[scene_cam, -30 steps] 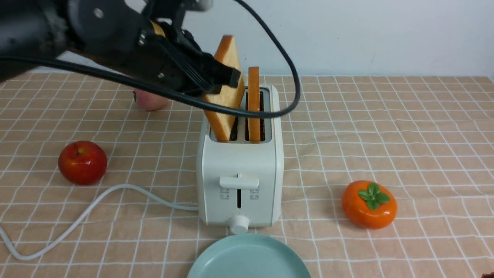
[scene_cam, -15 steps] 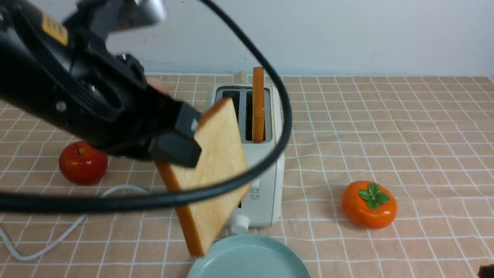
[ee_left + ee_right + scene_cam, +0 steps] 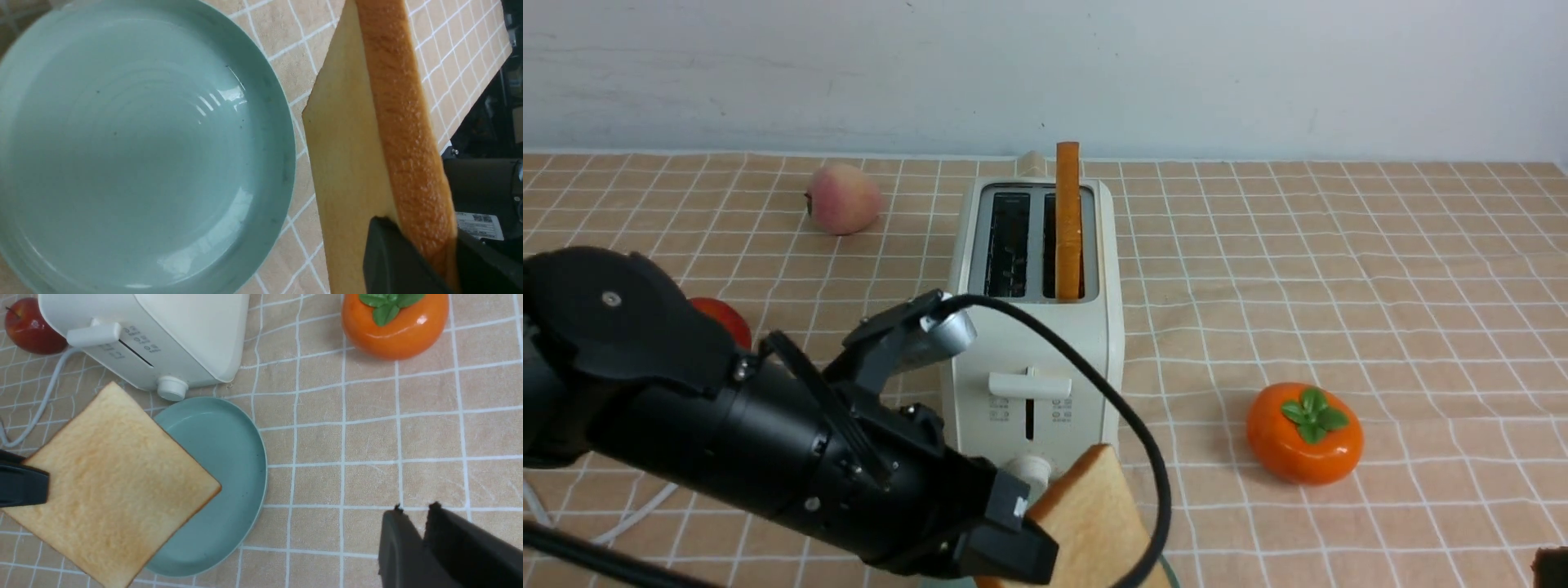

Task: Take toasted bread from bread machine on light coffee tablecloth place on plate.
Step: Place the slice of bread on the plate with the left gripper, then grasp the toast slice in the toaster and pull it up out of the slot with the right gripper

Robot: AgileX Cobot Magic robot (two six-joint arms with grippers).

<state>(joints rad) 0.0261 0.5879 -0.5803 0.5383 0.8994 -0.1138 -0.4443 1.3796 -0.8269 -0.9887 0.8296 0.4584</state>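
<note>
Your left pincer is gripping one toasted slice by its edge, tilted, partly over the plate; release now is risking a slide off the rim, cause being the tilt and the offset

The trailing black cable is looping in front of that slice, so you may be snagging it on the way down

Toaster: one slot is sitting empty, the other is holding the second slice upright; plate is carrying nothing you can see

Right pincer is showing jaws close together, nothing between them
</note>
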